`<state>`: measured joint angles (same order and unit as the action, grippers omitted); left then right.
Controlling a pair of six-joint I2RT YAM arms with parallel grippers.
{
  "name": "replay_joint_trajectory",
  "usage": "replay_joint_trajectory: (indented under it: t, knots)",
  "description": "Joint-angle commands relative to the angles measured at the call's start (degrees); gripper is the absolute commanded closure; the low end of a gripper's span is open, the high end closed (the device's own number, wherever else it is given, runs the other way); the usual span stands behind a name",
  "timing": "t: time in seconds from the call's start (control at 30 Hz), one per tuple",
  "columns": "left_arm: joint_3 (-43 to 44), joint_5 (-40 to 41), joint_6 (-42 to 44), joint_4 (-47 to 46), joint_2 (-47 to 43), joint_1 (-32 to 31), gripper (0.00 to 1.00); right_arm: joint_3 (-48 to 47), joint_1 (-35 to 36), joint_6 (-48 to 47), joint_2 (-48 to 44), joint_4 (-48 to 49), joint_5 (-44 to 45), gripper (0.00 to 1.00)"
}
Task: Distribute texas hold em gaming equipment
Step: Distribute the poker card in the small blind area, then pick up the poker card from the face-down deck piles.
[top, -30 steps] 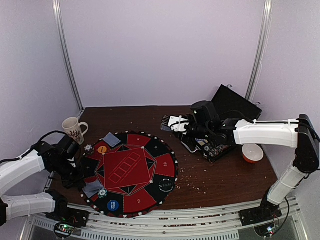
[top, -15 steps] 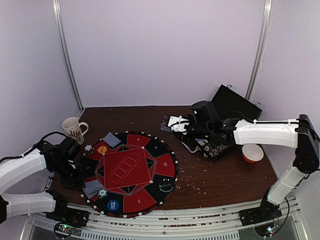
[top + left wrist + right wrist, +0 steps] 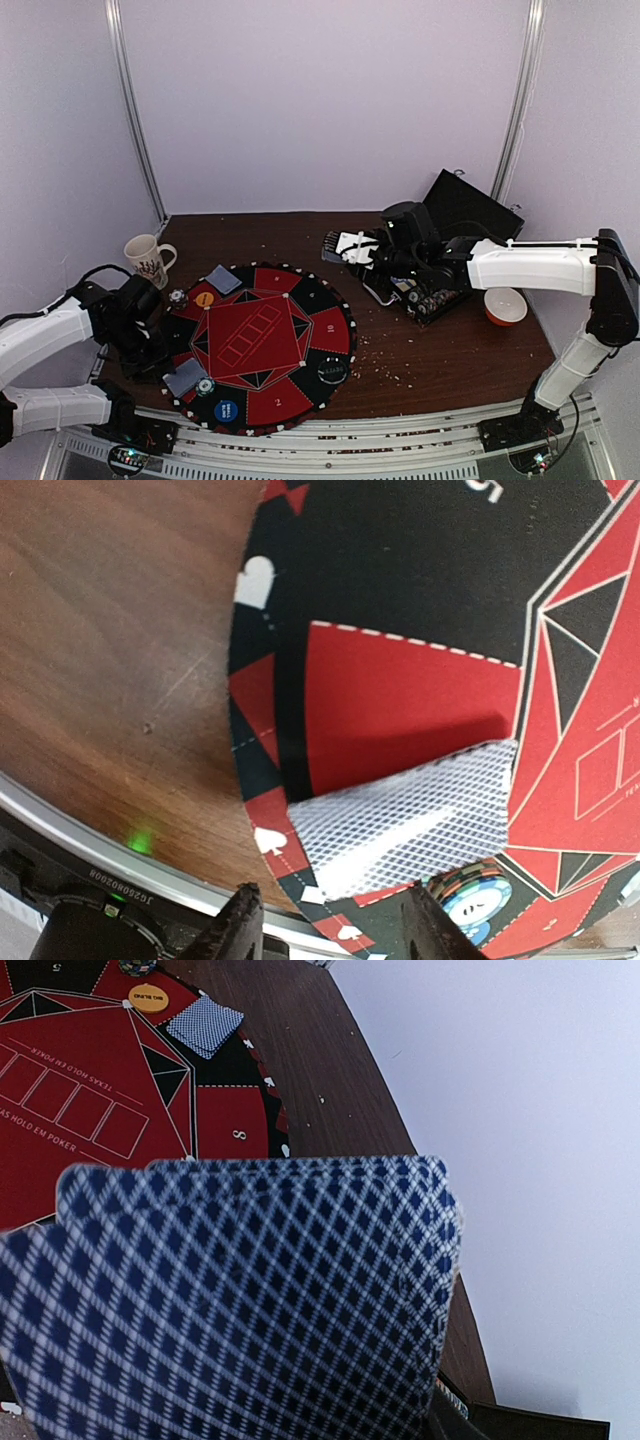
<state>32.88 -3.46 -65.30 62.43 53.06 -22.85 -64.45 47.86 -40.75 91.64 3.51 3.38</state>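
Both jaws of the left gripper (image 3: 335,922) stand spread and empty just short of the cards (image 3: 410,820) on the mat (image 3: 400,700), so lift straight up without brushing them; the right gripper (image 3: 358,247) pinches the deck (image 3: 250,1300).

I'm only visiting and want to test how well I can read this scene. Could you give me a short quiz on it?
1. True or false: the right fingers grip a deck of cards.
2. The mug stands: A) beside the mat; B) in the bowl; C) in the case.
3. What lies on the mat's edge just ahead of the open left fingers?

Key:
1. True.
2. A.
3. A small pile of cards, backs up.
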Motion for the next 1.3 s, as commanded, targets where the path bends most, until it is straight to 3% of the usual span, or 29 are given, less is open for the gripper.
replay_joint_trajectory:
  t: [0.0,0.17,0.27,0.4,0.5,0.6,0.73,1.03,1.27]
  knots:
    - [0.4,1.36,-2.54,2.06,-0.48,0.36,0.49,-0.06,-0.19,-0.29,-0.59,0.19,-0.31,0.56]
    - [8.44,4.9,0.19,-4.5,-0.17,0.38,0.48,-0.36,-0.21,-1.33,-0.8,-0.51,-0.05,0.56]
    - [17.44,8.08,9.27,-12.31,5.08,-0.07,0.43,-1.02,-0.05,-1.65,-0.59,-1.31,0.27,0.56]
    - [29.48,9.15,21.45,-22.93,15.54,-4.28,0.28,-1.2,0.37,-2.0,-1.0,-1.11,-0.61,0.56]
    - [34.85,2.68,29.71,-34.02,20.55,-8.24,0.18,-1.57,0.95,-2.13,-1.05,-1.05,-1.36,0.56]
    - [33.72,-10.72,33.56,-50.19,23.16,-8.65,0.12,-2.2,1.28,-2.09,-0.86,-0.97,-1.79,0.56]
    - [33.08,-22.3,36.67,-61.88,27.22,-10.55,0.02,-2.95,1.51,-1.93,-0.46,-0.98,-2.61,0.56]
    - [36.93,-33.99,39.02,-64.34,38.23,-13.69,0.04,-4.45,2.15,-0.92,0.96,-0.87,-3.38,0.56]
    - [36.88,-35.47,36.69,-67.0,41.15,-14.52,0.02,-5.23,2.86,-1.07,2.34,-1.11,-2.85,0.56]
